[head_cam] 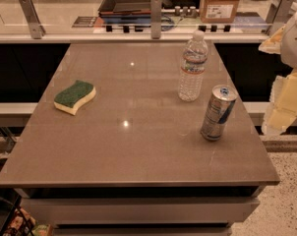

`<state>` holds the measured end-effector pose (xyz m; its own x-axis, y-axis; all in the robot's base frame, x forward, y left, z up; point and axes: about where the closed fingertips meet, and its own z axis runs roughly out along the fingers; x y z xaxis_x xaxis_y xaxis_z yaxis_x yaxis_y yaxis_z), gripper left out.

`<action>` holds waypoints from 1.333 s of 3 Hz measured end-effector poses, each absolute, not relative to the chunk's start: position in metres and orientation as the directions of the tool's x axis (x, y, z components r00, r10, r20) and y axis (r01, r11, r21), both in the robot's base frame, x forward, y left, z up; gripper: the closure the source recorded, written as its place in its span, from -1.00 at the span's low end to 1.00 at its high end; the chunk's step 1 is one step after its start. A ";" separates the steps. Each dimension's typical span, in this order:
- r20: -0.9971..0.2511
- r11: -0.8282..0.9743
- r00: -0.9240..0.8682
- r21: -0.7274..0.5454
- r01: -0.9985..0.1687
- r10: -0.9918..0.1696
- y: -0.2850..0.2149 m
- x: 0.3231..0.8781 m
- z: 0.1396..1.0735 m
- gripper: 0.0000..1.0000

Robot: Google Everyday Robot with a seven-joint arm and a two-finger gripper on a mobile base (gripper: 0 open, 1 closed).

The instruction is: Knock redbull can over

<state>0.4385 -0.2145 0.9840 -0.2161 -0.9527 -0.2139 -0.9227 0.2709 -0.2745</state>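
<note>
Currently the end effector [286, 100] is hovering right of the can [218, 113], its opening impossible to tell. The can is standing, slightly tilted, on the desk [138, 146]. Pushing high should be toppling it, missing the bottle [193, 68] behind it.

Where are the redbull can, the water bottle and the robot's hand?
redbull can [218, 113]: camera view, middle of its silver and blue side.
water bottle [193, 64]: camera view, on its label band.
hand [285, 102]: camera view, pale yellow part at the right edge, beside the table.
</note>
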 end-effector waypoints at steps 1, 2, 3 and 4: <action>-0.214 0.271 -0.216 -0.274 -0.923 -0.953 -0.215 0.438 0.984 -1.00; -0.231 0.269 -0.207 -0.280 -0.921 -0.951 -0.214 0.439 0.986 -1.00; -0.301 0.249 -0.161 -0.282 -0.926 -0.940 -0.214 0.445 0.984 -1.00; -0.429 0.209 -0.075 -0.277 -0.938 -0.900 -0.214 0.461 0.971 -1.00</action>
<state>0.4609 -0.2145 0.9712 -0.0745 -0.9005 -0.4285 -0.9379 0.2093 -0.2767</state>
